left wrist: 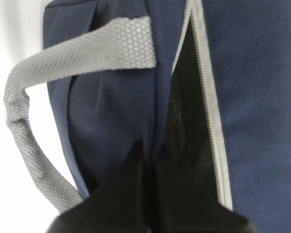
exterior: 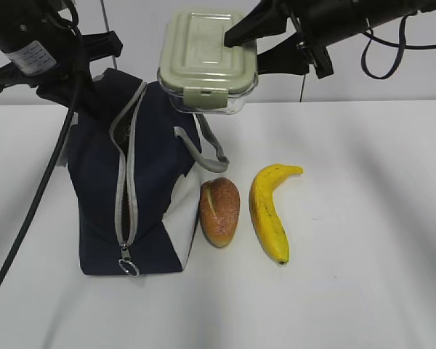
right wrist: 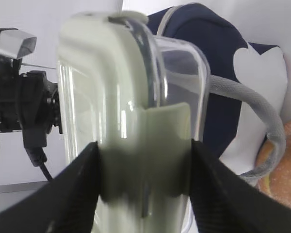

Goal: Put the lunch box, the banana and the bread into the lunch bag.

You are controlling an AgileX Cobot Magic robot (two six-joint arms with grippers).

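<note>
The navy lunch bag (exterior: 156, 182) stands at the left with its grey zipper (exterior: 123, 196) open along the top. My left gripper (exterior: 96, 98) is shut on the bag's fabric beside the opening; in the left wrist view (left wrist: 148, 162) the jaws pinch the navy cloth next to the zipper (left wrist: 208, 111). My right gripper (exterior: 240, 36) is shut on the lunch box (exterior: 207, 58) and holds it in the air above the bag's right rear; the right wrist view shows the lunch box (right wrist: 131, 97) between the fingers (right wrist: 77, 194). The bread (exterior: 219, 211) and the banana (exterior: 270, 211) lie on the table to the right of the bag.
The white table (exterior: 363, 276) stretches to the right and to the front. The bag's grey handle (exterior: 211, 142) hangs below the lunch box. A metal ring pull (exterior: 129, 267) sits at the zipper's near end. A wall stands behind the table.
</note>
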